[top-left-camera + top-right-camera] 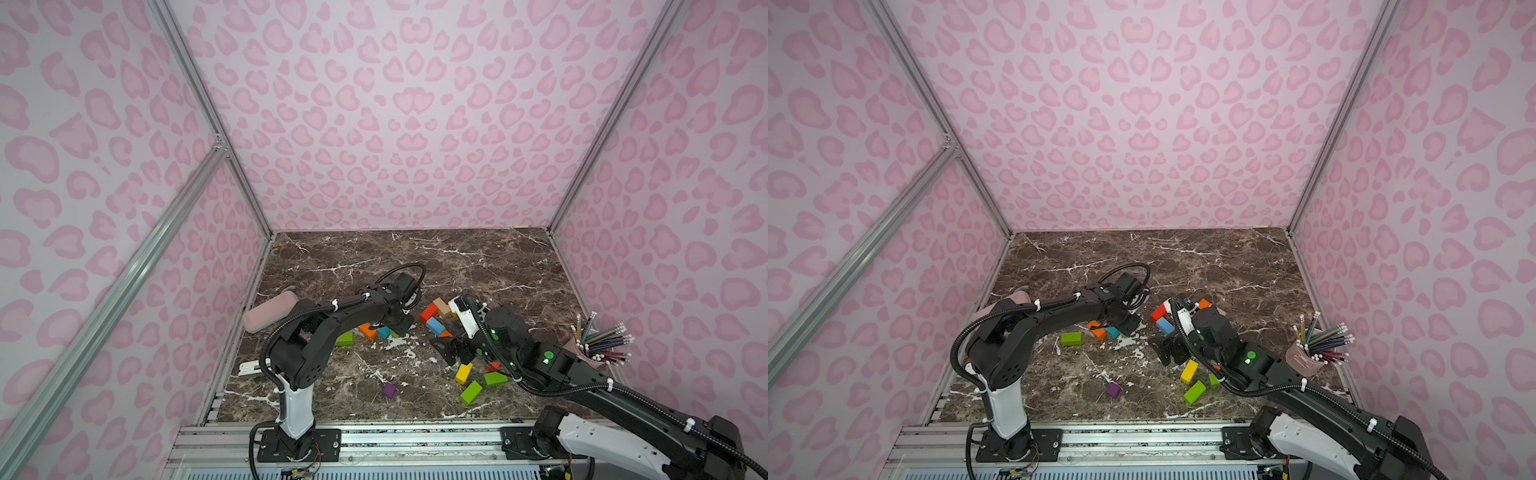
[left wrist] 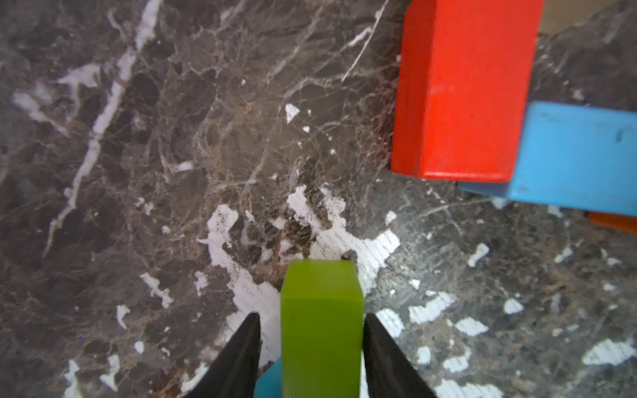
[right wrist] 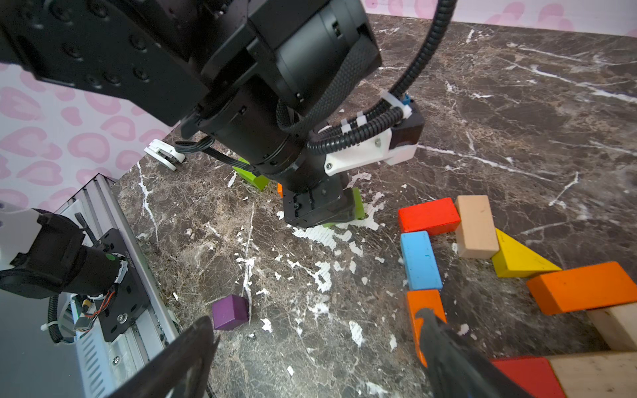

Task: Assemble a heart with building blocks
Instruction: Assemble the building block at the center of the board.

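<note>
Left gripper [image 2: 311, 315] is low at mid-table, jaws parted around an upright green block [image 2: 322, 286], with a gap showing on one side. Right of it, a red block [image 3: 429, 215] and a blue block [image 3: 420, 260] lie close together in a curved row. The right gripper [image 3: 314, 318] hovers beside them, spread wide and empty.

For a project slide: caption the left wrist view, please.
Left end effector, jaws parted, straddles a green block on the marble table; a red block and a blue block lie beyond.

Tabletop [image 1: 415, 257]: far half open; passage obstructed mid-table by block cluster [image 1: 434, 323], left edge by pink pouch [image 1: 270, 316], right edge by pencil cup [image 1: 1304, 358].
</note>
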Available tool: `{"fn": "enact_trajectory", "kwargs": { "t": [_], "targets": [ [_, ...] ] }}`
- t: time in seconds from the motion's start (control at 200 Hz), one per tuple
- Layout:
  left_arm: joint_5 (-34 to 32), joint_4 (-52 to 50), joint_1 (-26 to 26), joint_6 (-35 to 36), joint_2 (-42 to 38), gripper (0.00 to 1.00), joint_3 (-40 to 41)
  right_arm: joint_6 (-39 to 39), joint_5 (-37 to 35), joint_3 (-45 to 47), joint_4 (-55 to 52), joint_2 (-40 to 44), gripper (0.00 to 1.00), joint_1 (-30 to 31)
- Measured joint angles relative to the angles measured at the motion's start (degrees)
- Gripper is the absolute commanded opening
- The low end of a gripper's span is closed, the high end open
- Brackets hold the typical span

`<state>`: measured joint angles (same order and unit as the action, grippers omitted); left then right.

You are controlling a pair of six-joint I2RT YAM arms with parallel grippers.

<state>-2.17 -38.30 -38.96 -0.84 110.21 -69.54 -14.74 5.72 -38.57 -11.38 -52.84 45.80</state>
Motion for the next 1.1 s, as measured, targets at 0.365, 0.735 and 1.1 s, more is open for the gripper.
{"fn": "enact_trajectory", "kwargs": {
  "t": [0.365, 0.735, 1.1],
  "targets": [
    [1.5, 0.4, 0.0, 0.5, -3.3, 0.84, -1.7, 0.0, 0.0, 0.0, 0.0, -0.3, 0.96, 0.0],
    [3.7, 0.8, 3.1, 0.8, -7.7, 0.63, -1.1, 0.0, 0.0, 0.0, 0.0, -0.5, 0.95, -0.1],
    [1.5, 0.4, 8.6, 0.8, -10.7, 0.58, 4.5, 0.0, 0.0, 0.0, 0.0, -0.8, 0.95, -0.1]
  ]
}}
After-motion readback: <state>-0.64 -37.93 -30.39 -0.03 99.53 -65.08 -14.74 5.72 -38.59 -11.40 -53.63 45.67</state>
